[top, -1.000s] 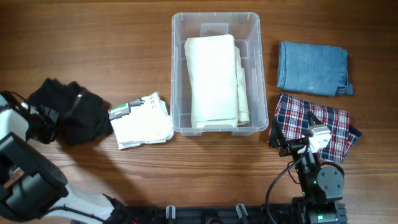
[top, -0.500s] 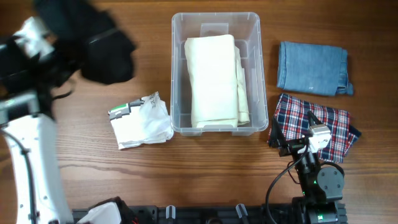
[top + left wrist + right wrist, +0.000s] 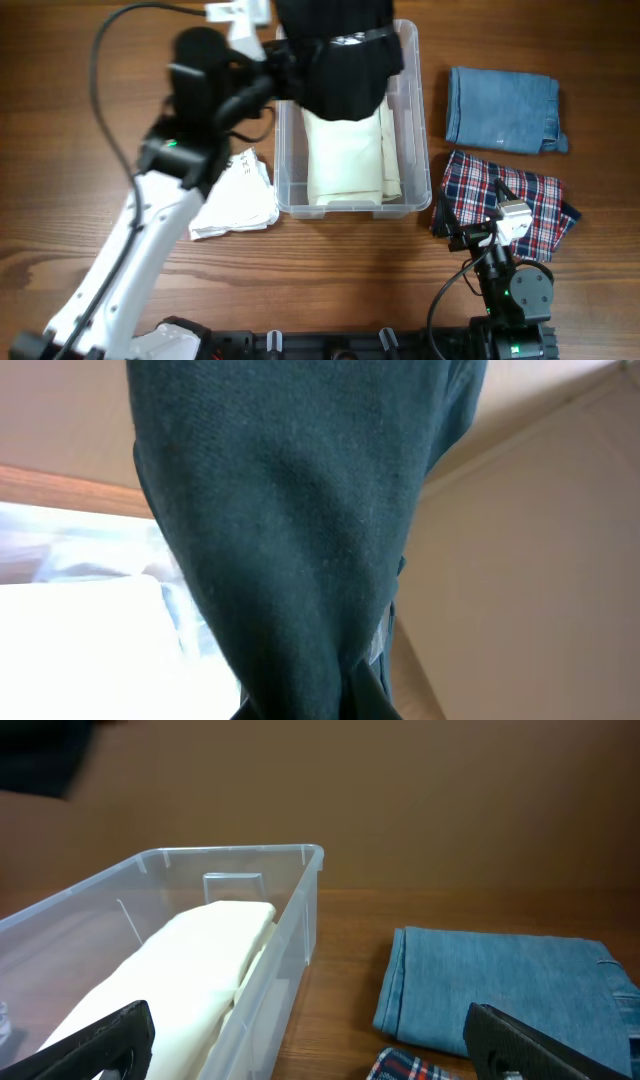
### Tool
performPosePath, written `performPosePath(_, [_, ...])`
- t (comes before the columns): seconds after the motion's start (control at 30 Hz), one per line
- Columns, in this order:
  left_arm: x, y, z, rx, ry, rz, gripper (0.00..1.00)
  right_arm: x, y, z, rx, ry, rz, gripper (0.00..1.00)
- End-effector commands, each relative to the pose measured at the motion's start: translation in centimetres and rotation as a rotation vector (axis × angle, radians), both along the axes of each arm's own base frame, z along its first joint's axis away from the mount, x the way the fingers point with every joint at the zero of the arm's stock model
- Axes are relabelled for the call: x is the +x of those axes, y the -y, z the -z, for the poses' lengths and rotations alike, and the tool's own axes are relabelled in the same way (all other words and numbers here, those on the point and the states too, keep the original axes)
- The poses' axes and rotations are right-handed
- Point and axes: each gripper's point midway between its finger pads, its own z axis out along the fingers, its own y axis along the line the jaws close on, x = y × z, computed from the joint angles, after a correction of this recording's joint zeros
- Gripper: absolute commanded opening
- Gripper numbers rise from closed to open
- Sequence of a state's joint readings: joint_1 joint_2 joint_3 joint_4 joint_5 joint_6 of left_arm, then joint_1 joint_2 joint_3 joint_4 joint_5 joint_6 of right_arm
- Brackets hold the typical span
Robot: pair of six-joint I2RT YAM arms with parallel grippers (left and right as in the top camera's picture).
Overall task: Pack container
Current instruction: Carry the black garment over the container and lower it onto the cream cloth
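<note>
Swinging across from the left side of the brown wooden bench (image 3: 330,285), the left arm has carried the bunched black fabric garment (image 3: 340,55) up and over to the clear rectangular plastic container (image 3: 284,150), which has not shifted from the middle of the bench. The left end effector (image 3: 283,62) is clamped on that garment. The wrist view is filled with dark cloth hanging down, and the container's pale interior shows behind it.

From overhead the garment covers the container's far end and part of the folded cream cloth (image 3: 345,160) already lying inside. It is blurred, so it may or may not be brushing the far rim.

The right end effector (image 3: 310,1050) waits with its fingers wide apart, holding nothing, above the red, navy and white plaid folded cloth (image 3: 480,195). The folded blue denim piece (image 3: 500,108) lies just beyond it, and the crumpled white cloth with a grey-green tag (image 3: 235,195) sits beside the container's left wall.

To do this step well, the garment should probably be drawn toward the container's middle before lowering, so its bulk settles on the cream cloth. Release should wait until the hanging end is inside the walls. Let go too early and a fold could drape over the rim.
</note>
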State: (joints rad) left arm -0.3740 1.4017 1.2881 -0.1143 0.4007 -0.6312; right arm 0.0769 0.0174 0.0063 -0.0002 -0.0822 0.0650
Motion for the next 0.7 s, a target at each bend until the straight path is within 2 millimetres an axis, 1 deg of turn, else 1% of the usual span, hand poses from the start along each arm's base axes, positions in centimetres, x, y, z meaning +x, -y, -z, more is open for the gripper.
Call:
performPosePath(0.0, [1.8, 3.9, 1.3, 0.0, 0.024, -0.01, 0.04, 0.0, 0.0, -0.2, -0.009, 0.013, -0.004, 1.0])
performPosePath(0.03, [2.3, 4.7, 2.3, 0.004, 0.016, -0.001, 0.04, 0.0, 0.0, -0.2, -0.009, 0.013, -0.005, 1.0])
performPosePath(0.07, [2.7, 5.1, 3.2, 0.008, 0.002, -0.004, 0.04, 0.0, 0.0, -0.2, -0.009, 0.013, -0.004, 1.0])
performPosePath(0.13, [3.7, 5.4, 5.4, 0.007, -0.059, -0.029, 0.04, 0.0, 0.0, -0.2, -0.009, 0.013, -0.004, 1.0])
performPosePath(0.17, [4.3, 5.6, 7.0, 0.019, -0.088, -0.031, 0.04, 0.0, 0.0, -0.2, -0.009, 0.013, -0.004, 1.0])
performPosePath(0.27, [4.9, 5.9, 9.5, 0.045, -0.133, -0.032, 0.04, 0.0, 0.0, -0.2, -0.009, 0.013, -0.004, 1.0])
performPosePath(0.37, [5.2, 5.9, 11.1, 0.066, -0.165, -0.04, 0.04, 0.0, 0.0, -0.2, -0.009, 0.013, -0.004, 1.0])
performPosePath(0.47, [5.7, 4.9, 13.1, 0.117, -0.21, -0.106, 0.04, 0.0, 0.0, -0.2, -0.009, 0.013, -0.004, 1.0])
performPosePath(0.5, [5.9, 4.4, 14.1, 0.142, -0.228, -0.133, 0.04, 0.0, 0.0, -0.2, -0.009, 0.013, -0.004, 1.0])
performPosePath(0.57, [6.1, 4.0, 15.3, 0.184, -0.241, -0.147, 0.04, 0.0, 0.0, -0.2, -0.009, 0.013, -0.005, 1.0])
performPosePath(0.67, [6.0, 4.0, 16.3, 0.202, -0.262, -0.145, 0.04, 0.0, 0.0, -0.2, -0.009, 0.013, -0.005, 1.0])
